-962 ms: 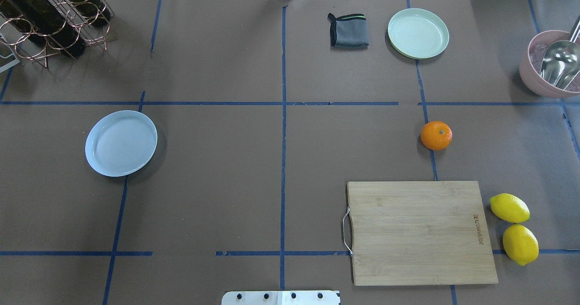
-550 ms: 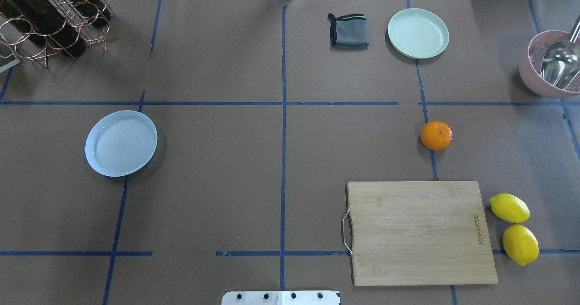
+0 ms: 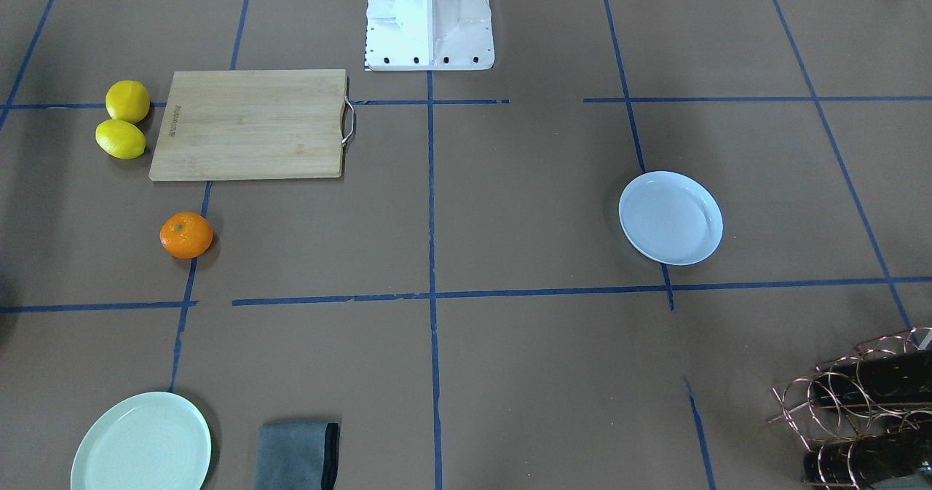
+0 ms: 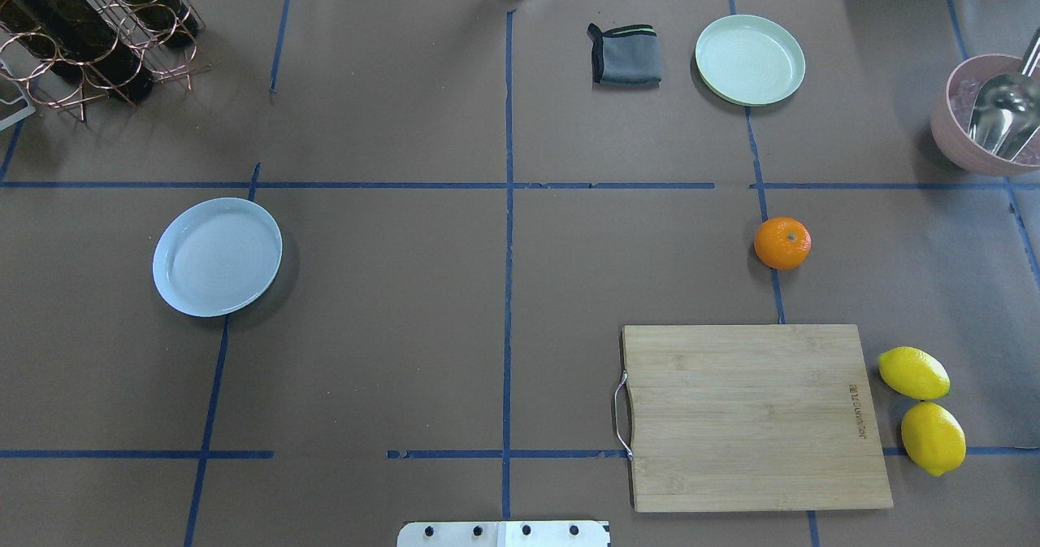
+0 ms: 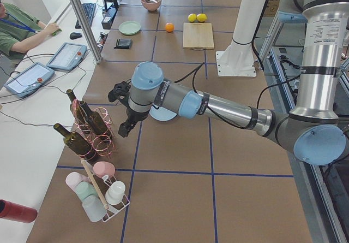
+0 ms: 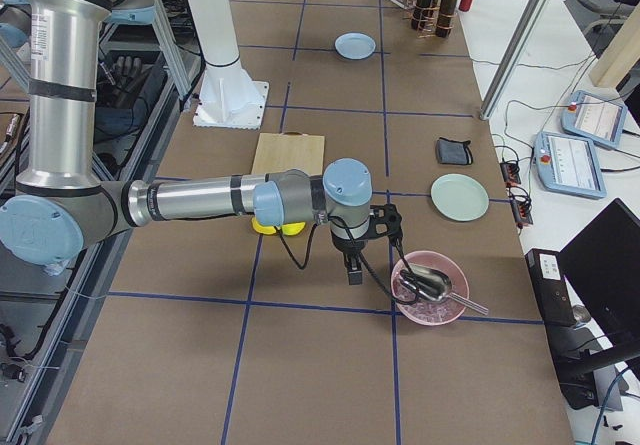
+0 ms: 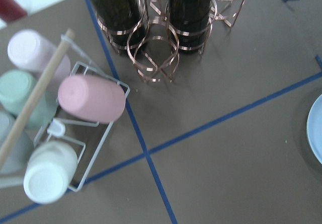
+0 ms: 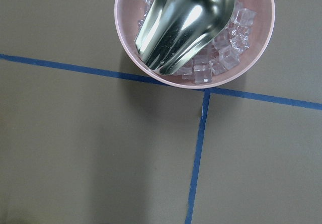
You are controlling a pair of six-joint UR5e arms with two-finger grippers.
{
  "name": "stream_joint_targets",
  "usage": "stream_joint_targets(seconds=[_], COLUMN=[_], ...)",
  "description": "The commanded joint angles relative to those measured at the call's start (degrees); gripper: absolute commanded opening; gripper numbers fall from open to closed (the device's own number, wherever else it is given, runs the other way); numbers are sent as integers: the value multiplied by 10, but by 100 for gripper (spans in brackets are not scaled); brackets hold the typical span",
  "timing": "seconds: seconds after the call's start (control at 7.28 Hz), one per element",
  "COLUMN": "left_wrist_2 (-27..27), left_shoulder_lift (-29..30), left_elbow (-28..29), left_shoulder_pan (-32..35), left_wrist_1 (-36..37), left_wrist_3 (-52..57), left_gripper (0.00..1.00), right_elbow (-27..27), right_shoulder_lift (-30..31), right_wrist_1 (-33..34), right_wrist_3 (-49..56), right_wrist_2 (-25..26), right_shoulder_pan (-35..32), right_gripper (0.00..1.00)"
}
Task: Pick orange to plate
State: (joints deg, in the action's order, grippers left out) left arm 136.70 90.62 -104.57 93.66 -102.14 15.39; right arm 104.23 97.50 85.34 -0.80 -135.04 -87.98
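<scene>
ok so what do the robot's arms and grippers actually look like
The left arm and right arm are silver-grey metal tubes with pale blue round caps at the joints and black rings between sections. A thin black cable loops loosely near each wrist. The left gripper and right gripper are black, with dark fingers.

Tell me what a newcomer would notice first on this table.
The bright orange stands out most, alone on the brown table, just beyond the wooden cutting board on the robot's right side. Two yellow lemons lie close together beside that board's right edge. The pale blue plate sits empty far off on the left side.
</scene>
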Motion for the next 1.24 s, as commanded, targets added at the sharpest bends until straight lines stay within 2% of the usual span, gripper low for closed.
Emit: stream_joint_targets(seconds=[0.0, 0.14, 0.27, 0.41, 0.55, 0.69, 0.82, 0.96, 1.1], left_wrist_2=[59, 64, 28, -33, -92, -174, -221, -296, -322], left_shoulder_lift=[-52, -65, -95, -102, -128, -132, -128, -122, -93], left_elbow=[15, 12, 22, 22, 24, 27, 38, 54, 74], left_shoulder_pan=[-32, -66, -128, -170, -238, -298, -367, -430, -470], left_wrist_1=[-194, -232, -322, -386, -433, -455, -473, -490, -496], left_wrist_3=[-34, -152, -252, -375, -476, -590, -706, -794, -842], left_gripper=[100, 100, 100, 100, 100, 85, 69, 61, 60], right_elbow=[-19, -20, -22, -24, -24, -25, -25, -25, -25], right_shoulder_lift=[4, 6, 6, 6, 7, 7, 8, 11, 12], right_wrist_1=[-67, -81, -83, -84, -100, -101, -101, -102, -102], right_wrist_3=[-6, -10, -23, -22, -23, -22, -21, -20, -20], right_wrist_2=[-7, -8, -13, -29, -29, -29, -29, -29, -29], right_shoulder_pan=[0, 0, 2, 14, 18, 18, 18, 18, 18], right_gripper=[100, 100, 100, 100, 100, 100, 100, 100, 100])
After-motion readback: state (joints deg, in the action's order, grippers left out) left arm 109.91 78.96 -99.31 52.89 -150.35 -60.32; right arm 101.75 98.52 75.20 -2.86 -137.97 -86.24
